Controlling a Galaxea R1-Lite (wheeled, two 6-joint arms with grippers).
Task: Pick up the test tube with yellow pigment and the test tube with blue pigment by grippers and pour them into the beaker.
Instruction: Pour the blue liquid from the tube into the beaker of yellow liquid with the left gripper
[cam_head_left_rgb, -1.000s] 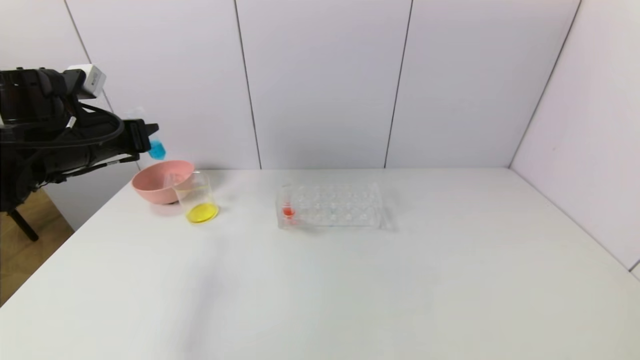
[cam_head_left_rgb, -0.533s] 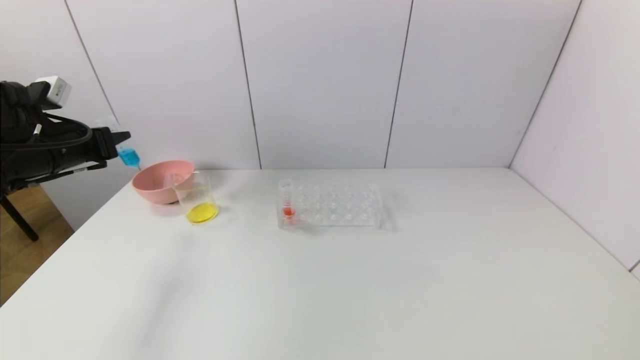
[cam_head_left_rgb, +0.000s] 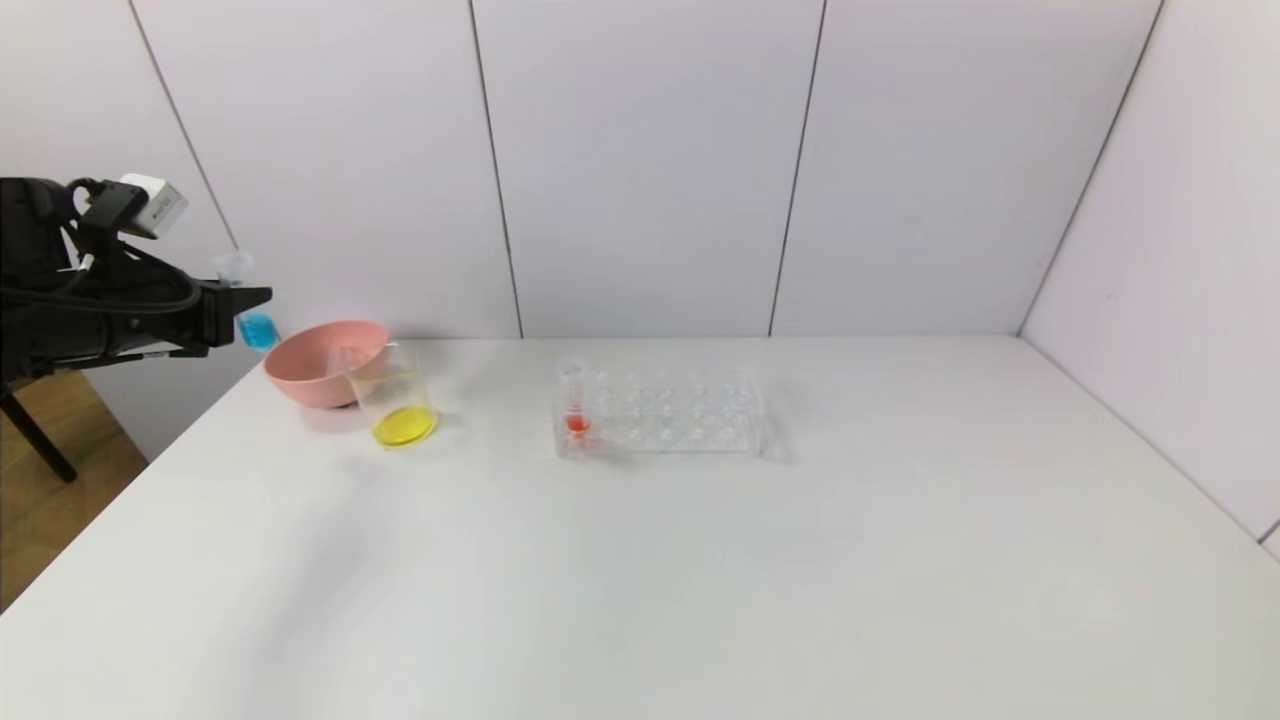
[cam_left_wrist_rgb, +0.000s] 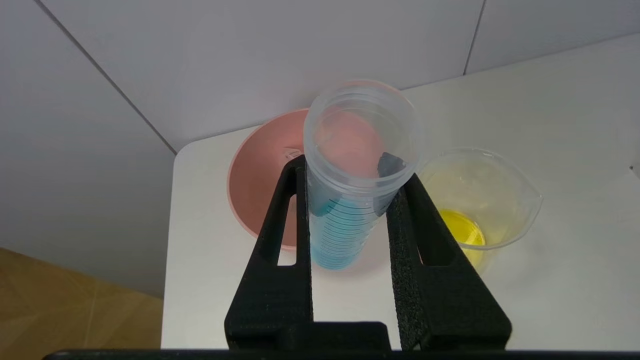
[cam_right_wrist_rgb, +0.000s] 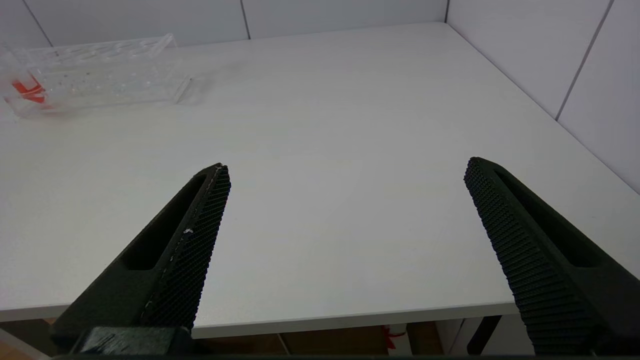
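The left gripper (cam_head_left_rgb: 250, 300) hangs in the air beyond the desk's (cam_head_left_rgb: 640, 560) left edge, at about ten o'clock in the head view, with its fingers (cam_left_wrist_rgb: 280, 235) clenched on the test tube with blue pigment (cam_left_wrist_rgb: 350, 185). The tube stands roughly upright in that grip, open mouth up and the blue colour at its lower end (cam_head_left_rgb: 257, 330), which sits just to the nine o'clock side of the pink bowl (cam_head_left_rgb: 315, 365) and above the level of the bowl's rim. In the left wrist view the tube's ribbed wall shows between the two black fingers, with the bowl (cam_left_wrist_rgb: 260, 175) behind it and the beaker (cam_left_wrist_rgb: 480, 200) well off to one side of the tube. The beaker (cam_head_left_rgb: 395, 395) stands on the desk touching or just beside the bowl on the bowl's four o'clock side, and a pool of yellow liquid lies in its bottom (cam_head_left_rgb: 405, 427). Whether a test tube with yellow pigment lies anywhere in view cannot be told; a faint clear shape shows inside the bowl but is too indistinct to name. Near the desk's middle, toward twelve o'clock, stands the clear tube rack (cam_head_left_rgb: 665, 415), holding a tube with red-orange colour (cam_head_left_rgb: 575, 400) upright in its left end; the rack (cam_right_wrist_rgb: 95, 75) also shows far off in the right wrist view. The right gripper (cam_right_wrist_rgb: 345, 175) is out of the head view; its own camera shows it low over the desk's near edge with its fingers (cam_right_wrist_rgb: 200, 220) released and spread wide, holding nothing.
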